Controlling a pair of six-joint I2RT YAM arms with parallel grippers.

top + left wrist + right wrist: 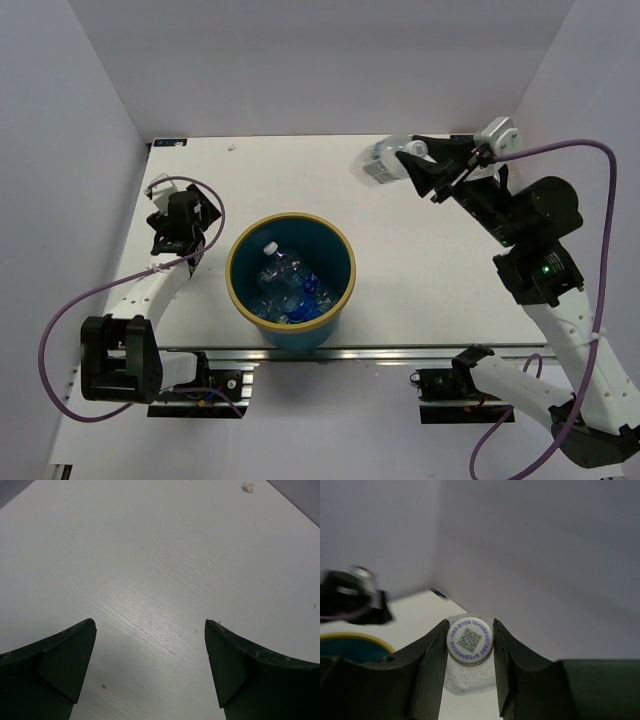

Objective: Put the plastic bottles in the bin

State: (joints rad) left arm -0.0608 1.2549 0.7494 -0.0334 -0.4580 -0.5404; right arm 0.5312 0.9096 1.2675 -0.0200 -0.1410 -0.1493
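Note:
The bin (235,283), a round teal bucket with a tan rim, stands at the table's front centre and holds several clear plastic bottles with blue labels (290,288). My right gripper (421,163) is raised over the far right of the table, shut on the cap end of a clear plastic bottle (382,162) that points left toward the bin. In the right wrist view the white cap (469,640) with a printed code sits clamped between the two fingers (431,652); the bin's rim (350,638) shows at lower left. My left gripper (150,630) hangs open over bare table, left of the bin.
White walls close in the table on the left, back and right. A small scrap (247,487) lies on the table far ahead of the left gripper. The left arm (160,285) rests beside the bin's left side.

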